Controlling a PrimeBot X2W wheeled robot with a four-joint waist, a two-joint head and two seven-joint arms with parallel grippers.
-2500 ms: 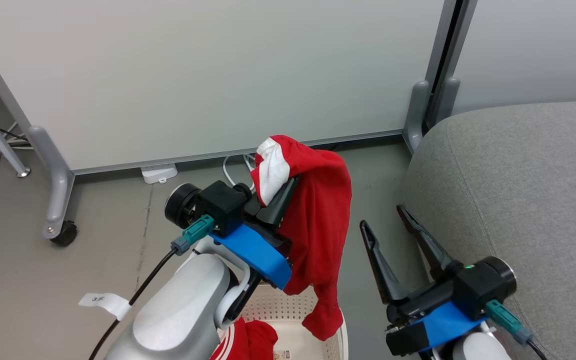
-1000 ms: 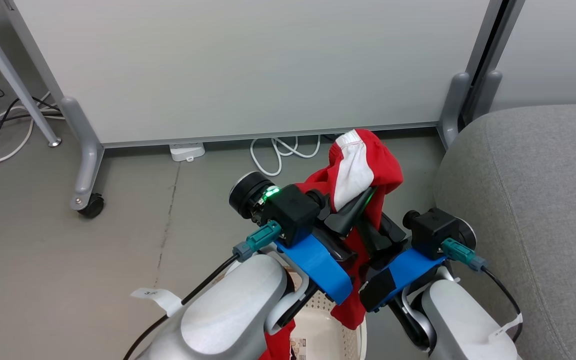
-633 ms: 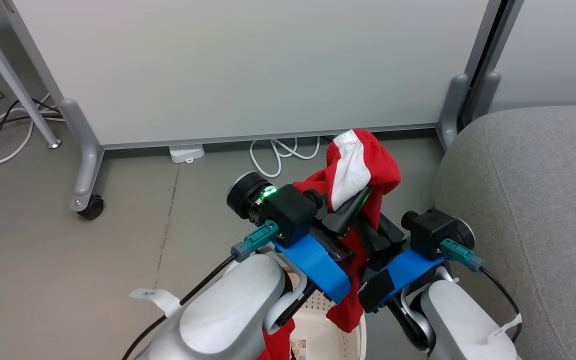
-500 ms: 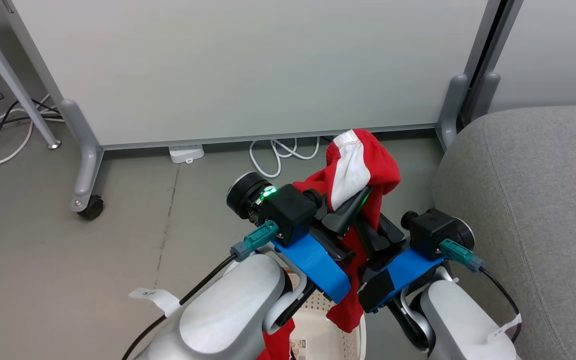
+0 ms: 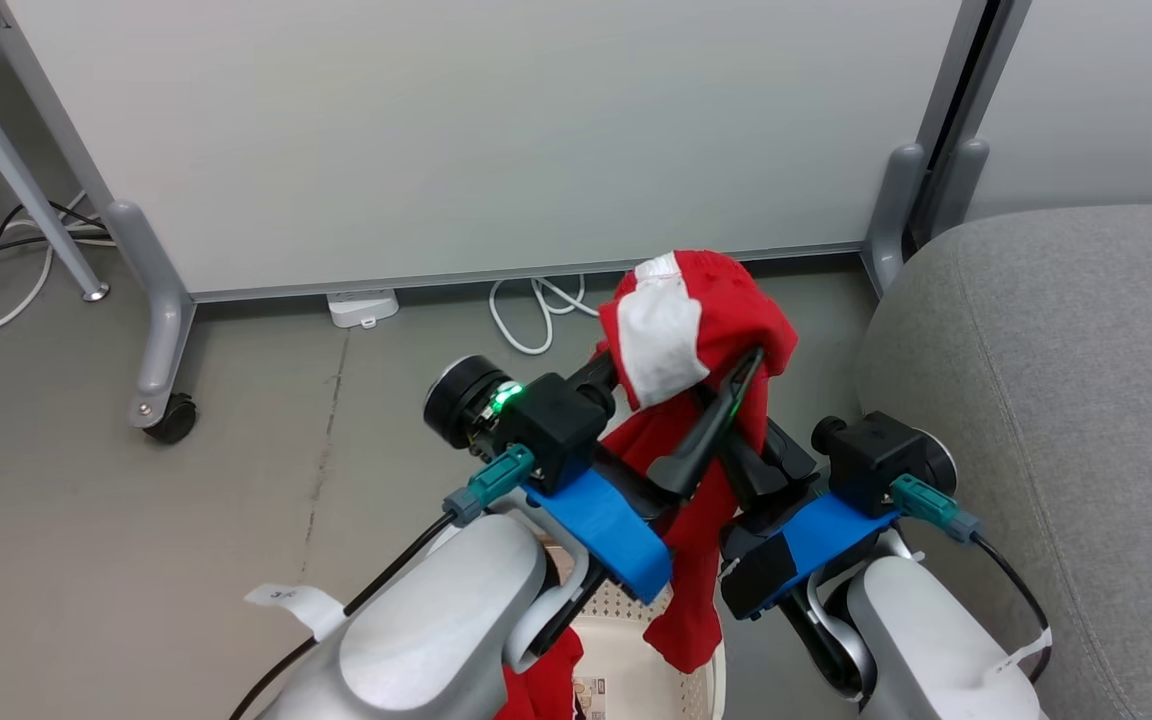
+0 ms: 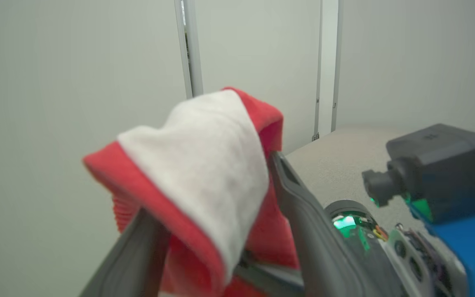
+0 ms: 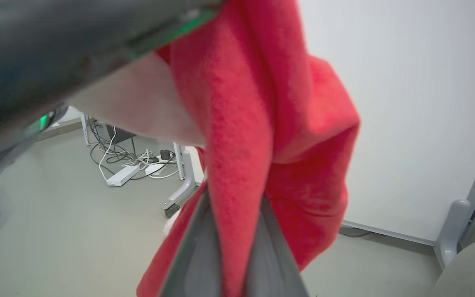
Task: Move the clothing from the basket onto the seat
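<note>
Handover stage, by the look of it, partway through the carry. Nearest, at the bottom of the head view: cream perforated basket (image 5: 626, 625) with a second red garment (image 5: 536, 690) lying inside. Next, by judgement: slide the left gripper (image 5: 676, 375) out of the folds without snagging, then swing right and lay the piece on the grey seat (image 5: 1056, 400).

Left gripper: spread wide, gripping nothing, yet wearing the red-and-white garment (image 5: 696, 330) draped like a hood over one finger (image 6: 303, 214). Right gripper (image 5: 751, 465), just beside it: pinched shut on a red fold of that same garment, hem dangling over the basket. Beyond: pale partition panel (image 5: 486, 130) and loose white cable (image 5: 536, 310) on the floor.
</note>
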